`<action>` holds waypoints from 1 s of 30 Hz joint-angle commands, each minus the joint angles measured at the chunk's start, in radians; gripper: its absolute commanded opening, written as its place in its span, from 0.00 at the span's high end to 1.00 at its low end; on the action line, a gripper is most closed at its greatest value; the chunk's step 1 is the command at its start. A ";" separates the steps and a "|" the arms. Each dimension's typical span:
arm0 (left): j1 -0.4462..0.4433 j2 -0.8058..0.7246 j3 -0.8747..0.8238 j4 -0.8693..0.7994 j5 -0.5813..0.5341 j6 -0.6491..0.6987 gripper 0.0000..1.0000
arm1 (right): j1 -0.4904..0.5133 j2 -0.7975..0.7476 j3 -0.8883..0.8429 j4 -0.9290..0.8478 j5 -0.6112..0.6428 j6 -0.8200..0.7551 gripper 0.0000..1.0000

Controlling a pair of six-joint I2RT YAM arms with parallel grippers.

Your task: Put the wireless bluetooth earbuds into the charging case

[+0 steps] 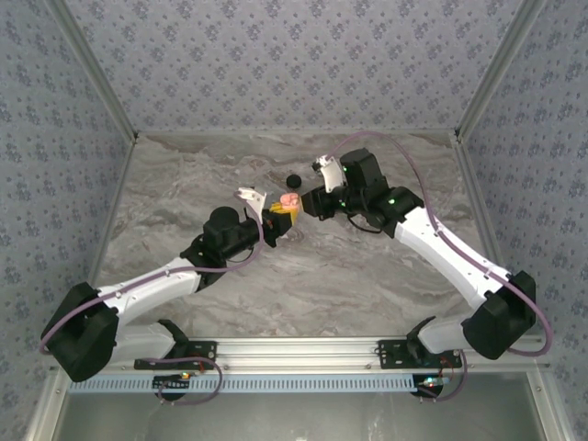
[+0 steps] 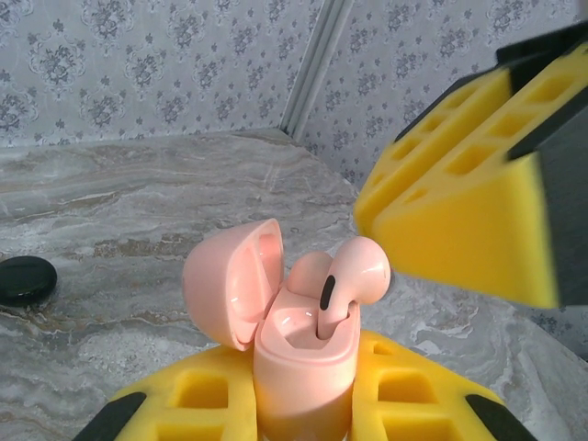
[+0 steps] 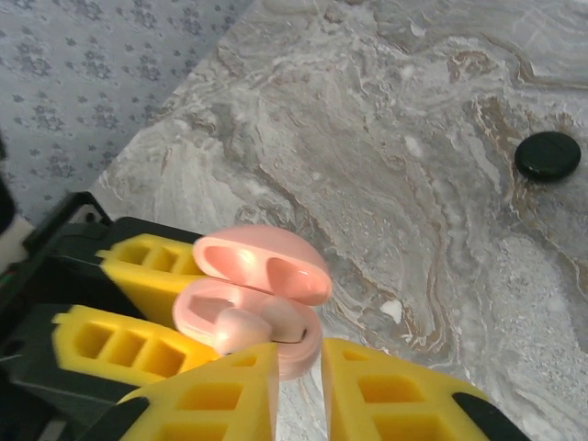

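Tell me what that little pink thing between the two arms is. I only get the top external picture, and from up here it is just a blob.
Observer: The left wrist camera shows a pink charging case clamped between the yellow fingers of the left end effector, with its lid swung open.
Operator: Is anything inside it?
Observer: Yes. A pink earbud stands in the case, with its stem down in a slot and its rounded head above the rim.
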 commanded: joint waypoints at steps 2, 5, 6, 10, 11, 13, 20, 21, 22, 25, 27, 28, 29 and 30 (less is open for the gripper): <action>-0.012 -0.029 0.036 0.021 0.016 0.022 0.84 | -0.003 0.023 0.037 -0.039 0.028 -0.004 0.81; -0.013 -0.027 0.037 0.020 0.021 0.024 0.84 | -0.002 0.027 0.041 -0.030 -0.016 -0.010 0.81; -0.013 -0.027 0.037 0.020 0.022 0.025 0.84 | -0.002 0.026 0.041 -0.027 -0.028 -0.011 0.81; -0.014 -0.022 0.042 0.017 0.024 0.029 0.84 | 0.002 0.023 0.044 -0.022 -0.051 -0.017 0.80; -0.014 -0.021 0.042 0.017 0.023 0.029 0.84 | 0.003 0.022 0.045 -0.020 -0.055 -0.019 0.80; -0.014 -0.017 0.043 0.016 0.024 0.029 0.84 | 0.005 0.020 0.045 -0.018 -0.067 -0.022 0.80; -0.016 -0.013 0.047 0.014 0.021 0.031 0.84 | 0.010 0.015 0.049 -0.016 -0.094 -0.033 0.80; -0.016 -0.013 0.047 0.014 0.021 0.032 0.84 | 0.011 0.015 0.050 -0.016 -0.099 -0.034 0.80; -0.015 -0.012 0.047 0.014 0.020 0.032 0.84 | 0.013 0.016 0.051 -0.017 -0.106 -0.037 0.80; -0.016 -0.012 0.047 0.011 0.013 0.032 0.84 | 0.018 0.014 0.054 -0.018 -0.119 -0.045 0.80; -0.015 -0.013 0.048 0.007 0.009 0.034 0.84 | 0.024 0.014 0.054 -0.021 -0.122 -0.050 0.80; -0.016 -0.012 0.048 0.005 0.010 0.032 0.84 | 0.025 0.014 0.056 -0.022 -0.124 -0.053 0.80; -0.016 -0.013 0.048 0.004 0.009 0.032 0.84 | 0.028 0.014 0.056 -0.024 -0.125 -0.056 0.79; -0.015 -0.012 0.048 0.004 0.009 0.032 0.84 | 0.031 0.013 0.058 -0.026 -0.128 -0.059 0.79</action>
